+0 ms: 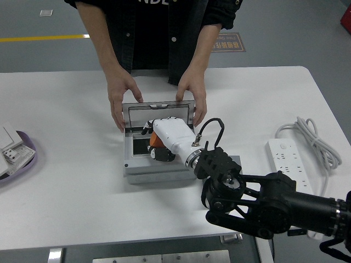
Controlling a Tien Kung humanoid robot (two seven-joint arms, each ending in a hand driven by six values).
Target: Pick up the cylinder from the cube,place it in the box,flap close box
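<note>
Right hand, fingers grasping an orange cylinder, should lower squarely into the person-steadied grey box before releasing.

Open grey box, lid raised, mid-table.

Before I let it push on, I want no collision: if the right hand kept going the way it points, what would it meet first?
Probably the box's raised lid, just beyond the right hand; the person's hands hold the box. Depth is unclear.

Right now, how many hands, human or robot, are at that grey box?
3: the person's two hands hold the box's open lid at its far corners; one white robot hand reaches inside it.
</note>
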